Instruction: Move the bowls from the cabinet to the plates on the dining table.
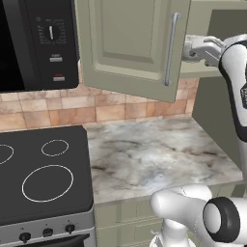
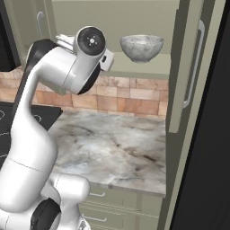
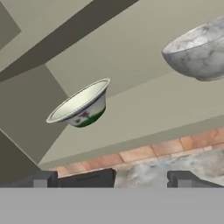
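Marble worktop runs beside a black stove, backed by brick-coloured tiles, with a black microwave hanging at the upper left of the left base view. Over the worktop the green cabinet stands open: its door swings out toward us, the long silver handle upright on it. On the cabinet shelf sit both bowls. The grey bowl is upright near the right side of the shelf, plain to see from the right base view and again at the upper right of the hand view. The white bowl, with a flaring rim and a dab of green and purple pattern low on its side, sits further along the same shelf, well apart from the grey one; the hand view is rolled, so both look tilted there. The arm rises from the base and bends up to the level of the shelf, its wrist at the cabinet's opening. The gripper has its jaws spread wide and nothing between them; the two dark fingertips show at the bottom of the hand view, short of the bowls and touching neither, though how near it is to the shelf edge I can't quite tell.
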Available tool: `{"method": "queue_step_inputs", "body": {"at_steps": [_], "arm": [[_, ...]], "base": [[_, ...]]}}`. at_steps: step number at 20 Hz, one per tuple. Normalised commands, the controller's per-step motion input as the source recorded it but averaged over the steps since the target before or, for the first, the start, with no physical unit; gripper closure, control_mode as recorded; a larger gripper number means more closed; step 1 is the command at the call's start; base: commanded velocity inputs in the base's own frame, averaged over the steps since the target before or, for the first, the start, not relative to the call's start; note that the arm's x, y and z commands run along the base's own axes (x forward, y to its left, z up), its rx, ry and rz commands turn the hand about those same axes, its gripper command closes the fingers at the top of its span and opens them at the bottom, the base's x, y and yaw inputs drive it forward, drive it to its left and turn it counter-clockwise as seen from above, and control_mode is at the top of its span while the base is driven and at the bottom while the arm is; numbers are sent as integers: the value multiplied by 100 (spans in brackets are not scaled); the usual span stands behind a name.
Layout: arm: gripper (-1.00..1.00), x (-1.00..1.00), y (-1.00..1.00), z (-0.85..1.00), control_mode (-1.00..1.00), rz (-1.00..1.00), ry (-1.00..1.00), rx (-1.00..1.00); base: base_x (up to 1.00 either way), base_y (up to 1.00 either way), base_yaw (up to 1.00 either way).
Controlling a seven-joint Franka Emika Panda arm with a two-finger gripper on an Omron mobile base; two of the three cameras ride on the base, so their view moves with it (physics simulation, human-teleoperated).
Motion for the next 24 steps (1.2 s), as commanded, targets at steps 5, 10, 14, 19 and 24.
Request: {"method": "queue_step_inputs", "body": {"at_steps": [5, 10, 14, 19, 24], "arm": [[-100, 64, -22, 0, -100, 6, 1, 0], [-100, 58, 1, -8, -100, 7, 5, 0], [-100, 37, 26, -5, -100, 8, 6, 0], [-100, 29, 29, -1, -100, 7, 5, 0], [-100, 12, 34, -2, -100, 6, 3, 0]], "base": [[0, 0, 0], [0, 0, 0], [0, 0, 0], [0, 0, 0], [0, 0, 0]]}}
